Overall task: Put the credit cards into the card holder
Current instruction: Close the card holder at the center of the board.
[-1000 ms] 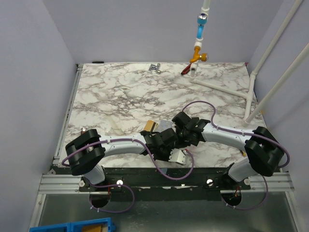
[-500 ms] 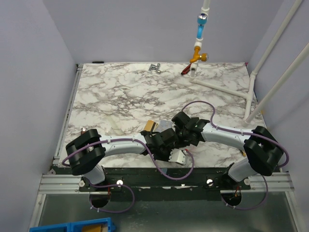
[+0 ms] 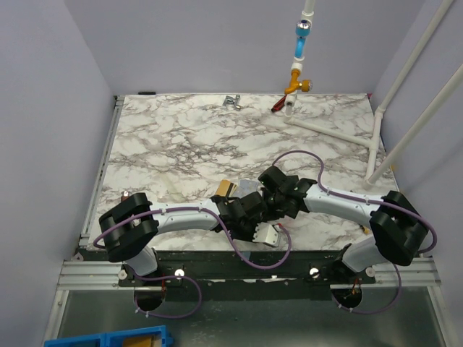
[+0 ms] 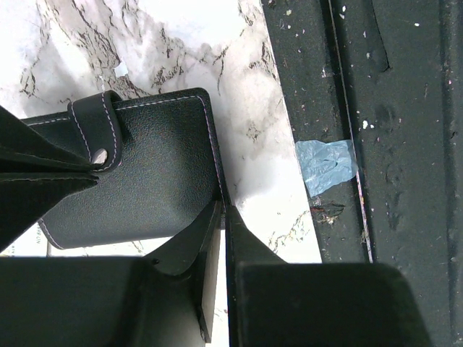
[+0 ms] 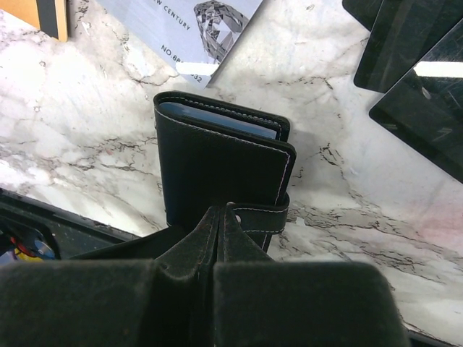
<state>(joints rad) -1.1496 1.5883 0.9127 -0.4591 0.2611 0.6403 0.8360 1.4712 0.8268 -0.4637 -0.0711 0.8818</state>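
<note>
The card holder (image 5: 217,166) lies flat and folded shut on the marble surface (image 5: 72,130). It is close to square, and its slightly longer axis runs along the clasp tab's edge to the adjoining edge, where a strip of bluish lining shows. The tab edge faces my right tool (image 5: 221,217), which is fully closed with both fingers against the holder beside the tab's end. My left tool (image 4: 221,217) sits at the corner of the holder opposite the tab, its fingers drawn in to a thin slit. Seen from its own wrist, the tips overlap the holder's stitched edge. I cannot tell whether they pinch that edge or only sit beside it.

Two of the cards lie flat beyond the holder's lined edge, outside it. The pale grey card (image 5: 195,29) is just past that edge. The gold-tan card (image 5: 29,13), with its dark stripe, is further off to the side of the grey one.
</note>
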